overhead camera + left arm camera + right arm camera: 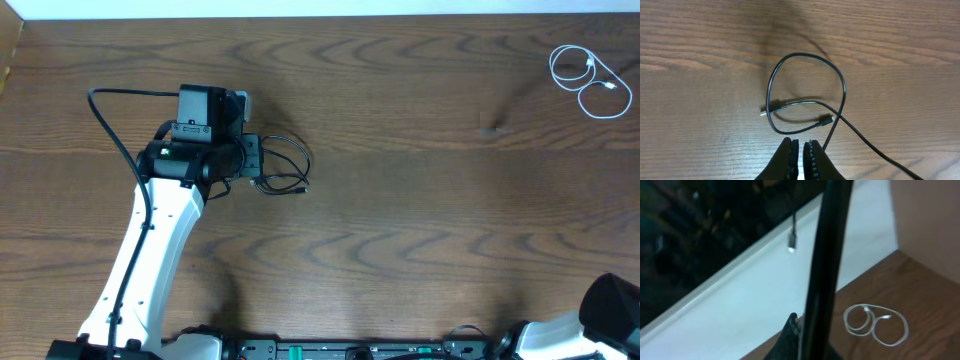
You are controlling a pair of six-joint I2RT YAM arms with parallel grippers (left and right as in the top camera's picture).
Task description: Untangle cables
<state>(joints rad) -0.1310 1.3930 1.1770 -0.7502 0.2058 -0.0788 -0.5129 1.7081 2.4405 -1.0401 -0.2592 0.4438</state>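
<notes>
The black cable [303, 152] hangs in a loose loop over the wooden table [420, 200], just right of my left gripper [252, 160]. In the left wrist view the black cable [806, 54] crosses itself, with both small plugs inside the loop. The left gripper [801, 150] sits just short of the loop, its fingers nearly together on the black cable. The white cable [585, 85] lies coiled in two loops at the far right corner, apart from the black one. It also shows in the right wrist view [873, 321]. Only one finger of the right gripper [792, 325] shows.
A thick black arm cable [827, 255] hangs across the right wrist view and hides most of the jaws. The right arm [610, 310] is at the table's front right corner. The table's far edge meets a white wall [765, 295].
</notes>
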